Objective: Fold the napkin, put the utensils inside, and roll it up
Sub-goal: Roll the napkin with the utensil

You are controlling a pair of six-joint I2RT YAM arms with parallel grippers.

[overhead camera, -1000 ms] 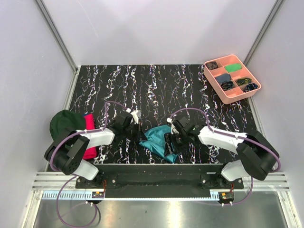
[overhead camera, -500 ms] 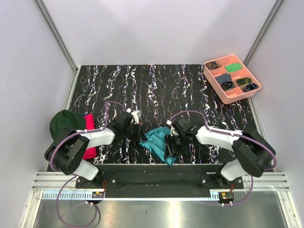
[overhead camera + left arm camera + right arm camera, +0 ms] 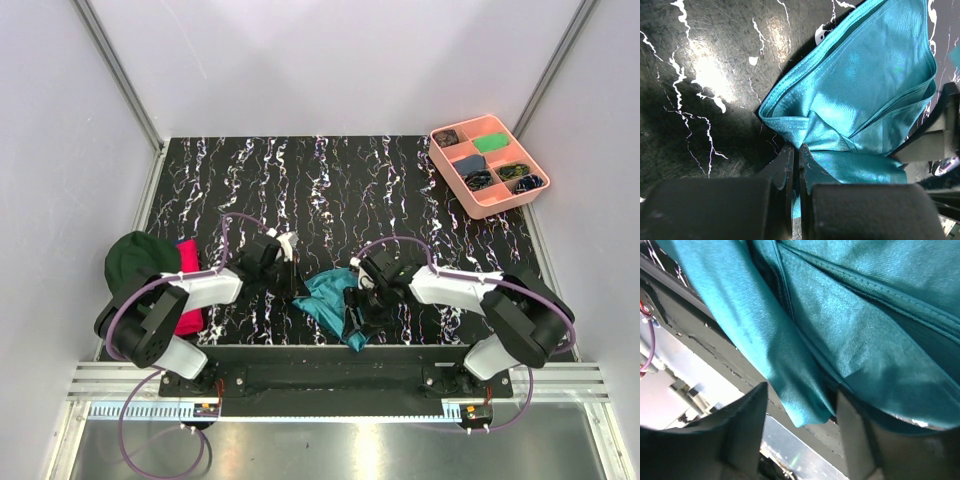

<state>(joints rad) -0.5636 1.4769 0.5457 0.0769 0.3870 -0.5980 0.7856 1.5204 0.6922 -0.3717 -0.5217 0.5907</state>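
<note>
The teal napkin (image 3: 330, 298) lies bunched and folded near the table's front edge, between both arms. My left gripper (image 3: 298, 286) is shut on the napkin's left corner; in the left wrist view its jaws (image 3: 799, 150) pinch a fold of the cloth (image 3: 865, 85). My right gripper (image 3: 357, 312) is open and low over the napkin's near right part. In the right wrist view the gripper (image 3: 801, 390) has its fingers on either side of a hanging corner of the napkin (image 3: 840, 315), not closed on it. No utensils are in view.
A pink compartment tray (image 3: 457, 180) with small items stands at the back right. A dark green cap (image 3: 133, 258) and a pink-red cloth (image 3: 188, 300) lie at the left edge. The table's front edge (image 3: 715, 335) is right under the right gripper.
My right gripper has slid slightly toward the front edge over the napkin's near corner. The left gripper has stayed put, still pinching the cloth.
</note>
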